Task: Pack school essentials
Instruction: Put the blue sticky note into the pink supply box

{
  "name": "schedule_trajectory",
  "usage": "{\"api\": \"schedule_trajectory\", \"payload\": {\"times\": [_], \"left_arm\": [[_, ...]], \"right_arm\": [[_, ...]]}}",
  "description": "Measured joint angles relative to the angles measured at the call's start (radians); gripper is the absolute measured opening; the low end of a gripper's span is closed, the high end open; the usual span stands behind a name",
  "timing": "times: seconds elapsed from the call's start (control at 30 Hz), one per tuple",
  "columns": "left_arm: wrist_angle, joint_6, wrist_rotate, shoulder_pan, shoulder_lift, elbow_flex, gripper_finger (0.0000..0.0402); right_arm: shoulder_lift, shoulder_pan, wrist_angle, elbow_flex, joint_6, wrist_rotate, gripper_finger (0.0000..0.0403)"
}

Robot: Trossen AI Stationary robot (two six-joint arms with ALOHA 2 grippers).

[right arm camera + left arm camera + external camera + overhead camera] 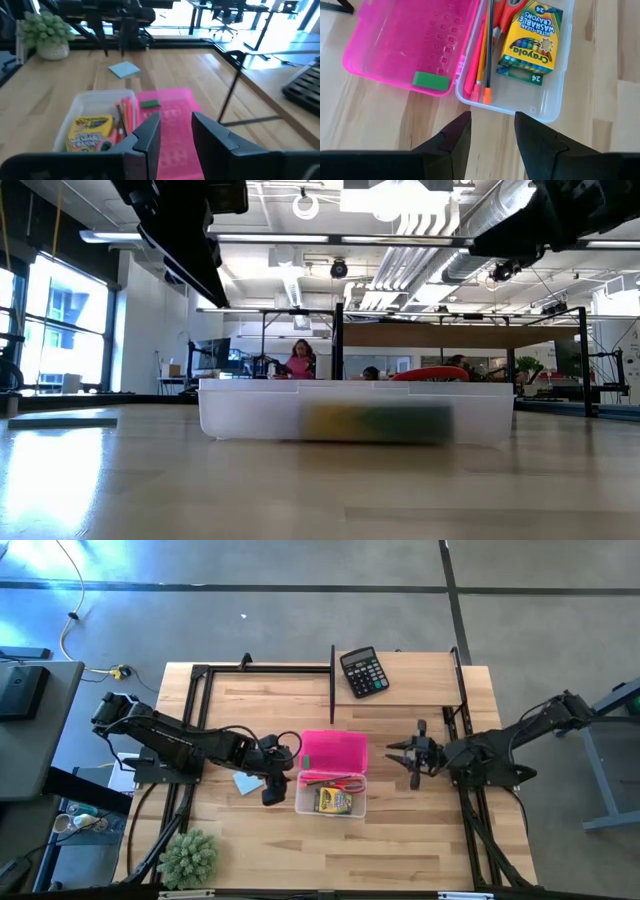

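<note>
Two grippers are in view, both empty. The left gripper [273,790] hangs above the table [420,840] just beside the clear case [331,808], on its left side, with its fingers [452,142] parted and nothing between them. The right gripper [405,757] is held to the right of the case, apart from it, fingers likewise spread with nothing held.

The case lies open at table centre, its pink lid [334,751] folded back flat toward the far side. Inside the clear tray lie the yellow-green crayon box [531,41], the red-pink pen [474,65], two thin pencils [488,55] side by side next to the pen, and the red-handled scissors [506,12], partly cut off at the edge of the left wrist view. The tiny green eraser [431,81] rests on the inside of the pink lid, near its hinge edge.

The light-blue sticky-note pad [246,783] lies on the bare table, outside the case, close to the left gripper. The black calculator [363,672] sits at the far edge; the spiky green plant ball [189,857] stands near the front left corner.
</note>
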Motion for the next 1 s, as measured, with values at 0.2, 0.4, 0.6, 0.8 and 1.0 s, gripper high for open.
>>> {"api": "schedule_trajectory", "payload": {"times": [0.2, 0.4, 0.6, 0.8, 1.0], "left_arm": [[-0.001, 0.001, 0.0, 0.0, 0.0, 0.0, 0.0139], [-0.002, 0.002, 0.0, 0.0, 0.0, 0.0, 0.0139], [-0.002, 0.002, 0.0, 0.0, 0.0, 0.0, 0.0139], [-0.004, 0.003, -0.001, 0.0, 0.001, 0.0, 0.0139], [-0.004, 0.002, -0.001, 0.0, 0.001, 0.0, 0.0139]], "right_arm": [[-0.119, -0.028, -0.117, 0.0, 0.04, -0.002, 0.0103], [-0.14, -0.025, -0.135, 0.0, 0.039, -0.002, 0.0103], [-0.097, -0.024, -0.135, 0.0, 0.082, -0.002, 0.0103], [-0.025, -0.024, -0.135, -0.001, 0.119, 0.007, 0.0103], [0.015, -0.024, -0.114, -0.009, 0.114, 0.007, 0.0103]]}}
